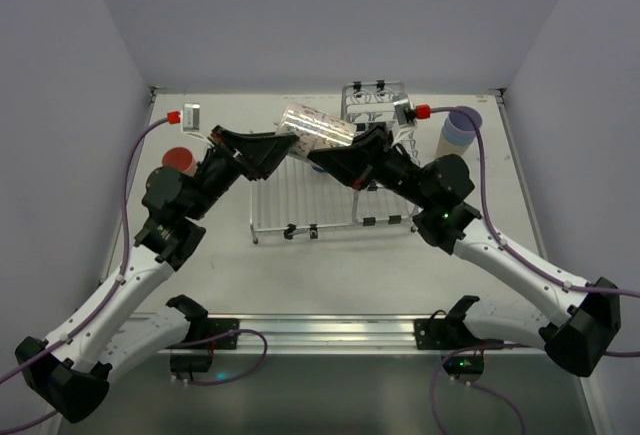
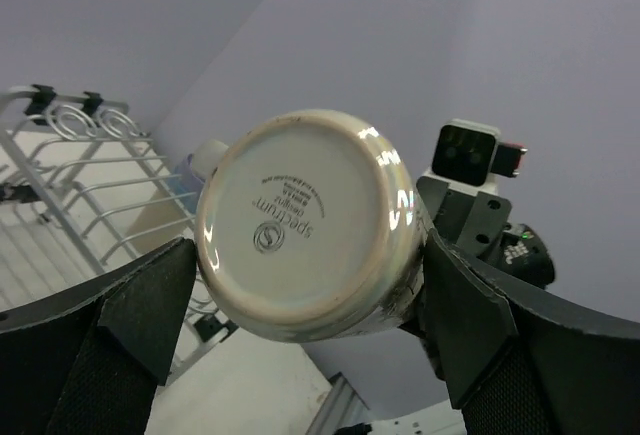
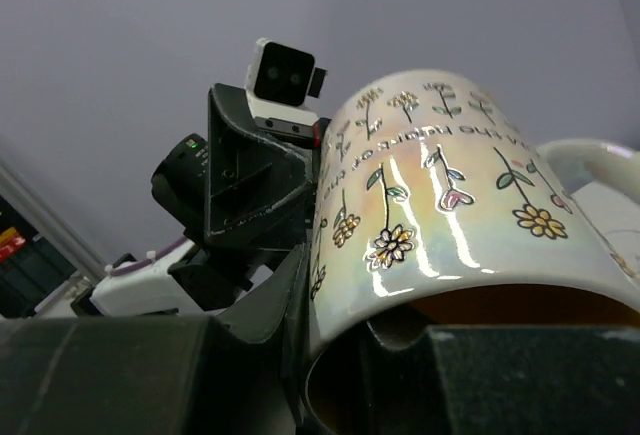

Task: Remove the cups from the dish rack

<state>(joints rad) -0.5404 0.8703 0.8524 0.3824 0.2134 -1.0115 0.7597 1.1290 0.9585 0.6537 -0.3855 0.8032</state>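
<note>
A white mug with painted flowers and an orange inside (image 1: 316, 126) hangs on its side in the air above the dish rack (image 1: 300, 205), held by my right gripper alone. My left gripper (image 1: 283, 145) is open around its base end. In the left wrist view the mug's stamped bottom (image 2: 300, 220) sits between my two fingers (image 2: 150, 310). My right gripper (image 1: 345, 150) is shut on the rim. In the right wrist view one finger (image 3: 520, 375) is inside the mug (image 3: 450, 205) and the other outside. The rack's taller basket (image 1: 375, 103) stands at the back.
A stack of lavender and light blue cups (image 1: 461, 131) stands at the back right of the table, and also shows behind the rack wires (image 2: 90, 205) in the left wrist view. A cup with a red rim (image 1: 178, 160) stands at the left. White walls enclose the table.
</note>
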